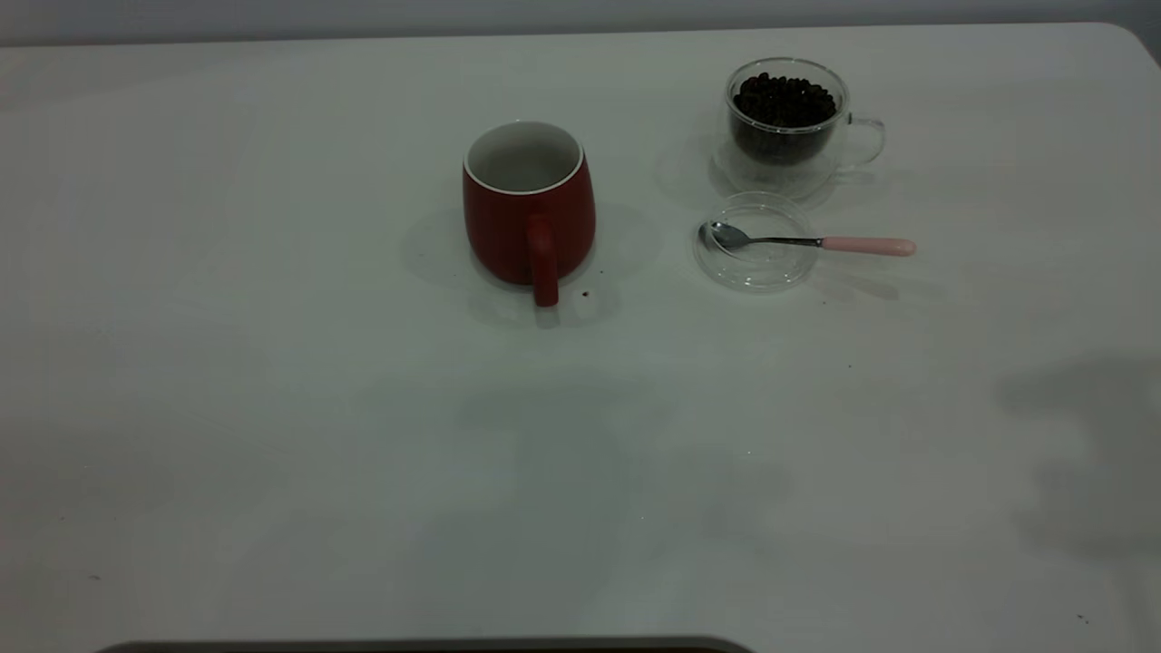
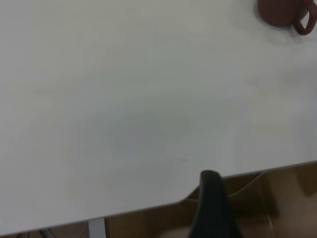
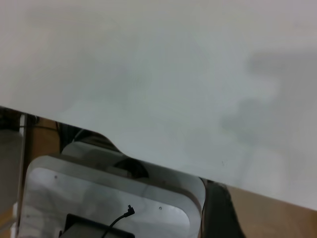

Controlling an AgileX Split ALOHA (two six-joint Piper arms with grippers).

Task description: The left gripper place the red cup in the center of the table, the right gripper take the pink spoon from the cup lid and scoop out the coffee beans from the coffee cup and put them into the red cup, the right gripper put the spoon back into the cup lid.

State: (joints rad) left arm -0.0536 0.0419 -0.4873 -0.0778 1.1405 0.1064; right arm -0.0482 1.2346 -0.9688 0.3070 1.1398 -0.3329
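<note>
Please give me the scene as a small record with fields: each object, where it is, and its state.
red cup: upright, mid-table, handle toward camera, no beans visible inside
coffee cup: far right, filled with coffee beans
cup lid: on the table, in front of the coffee cup
pink spoon: bowl in lid, handle over the rim, pointing right
left gripper: off the table edge
right gripper: off the table edge

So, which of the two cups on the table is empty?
The red cup near the middle of the table: its white inside shows nothing. The clear glass coffee cup is filled with dark coffee beans.
</note>
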